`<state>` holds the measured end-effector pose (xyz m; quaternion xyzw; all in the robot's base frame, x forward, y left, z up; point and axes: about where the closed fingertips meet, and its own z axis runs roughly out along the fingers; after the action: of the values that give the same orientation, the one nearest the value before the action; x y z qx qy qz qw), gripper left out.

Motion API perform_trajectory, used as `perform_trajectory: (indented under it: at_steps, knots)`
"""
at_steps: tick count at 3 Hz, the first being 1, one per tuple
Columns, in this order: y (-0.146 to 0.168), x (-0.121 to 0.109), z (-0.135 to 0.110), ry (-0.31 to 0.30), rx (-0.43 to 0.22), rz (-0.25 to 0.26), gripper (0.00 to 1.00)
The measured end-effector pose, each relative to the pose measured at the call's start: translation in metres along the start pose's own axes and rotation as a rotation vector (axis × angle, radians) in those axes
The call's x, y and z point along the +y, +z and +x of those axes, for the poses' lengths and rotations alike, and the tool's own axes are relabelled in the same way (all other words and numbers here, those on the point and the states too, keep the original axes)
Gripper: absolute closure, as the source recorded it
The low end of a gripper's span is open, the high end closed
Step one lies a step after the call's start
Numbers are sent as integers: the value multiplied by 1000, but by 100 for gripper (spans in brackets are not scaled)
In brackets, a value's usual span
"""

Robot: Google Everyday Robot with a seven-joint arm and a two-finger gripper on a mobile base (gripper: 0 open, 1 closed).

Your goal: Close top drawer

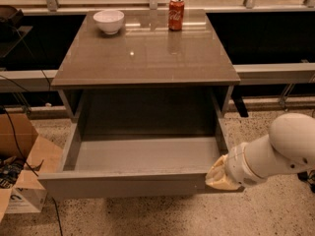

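Red Coca-Cola can (176, 14); claw (214, 176) at top drawer (123, 185) front

Dim, warm light from overhead. The glossy tabletop (172, 58) shows a small specular hotspot left of centre and streaky glare near the bowl (109, 20) and can (176, 14). The cabinet cavity behind the top drawer (142, 154) sits in deep shadow, while the drawer floor is evenly lit. The gripper (219, 173), at the drawer's front right corner, reads pale. The white arm (290, 146) is among the brightest surfaces. Background recesses are near black.
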<state>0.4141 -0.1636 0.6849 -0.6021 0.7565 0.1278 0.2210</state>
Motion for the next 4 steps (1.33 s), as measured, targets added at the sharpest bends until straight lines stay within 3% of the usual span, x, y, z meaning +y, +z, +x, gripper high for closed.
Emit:
perform_trajectory:
  at_steps: [3, 4]
  knots:
    - [14, -18, -8, -44, -12, 36, 100]
    - [27, -36, -12, -61, -34, 49, 84]
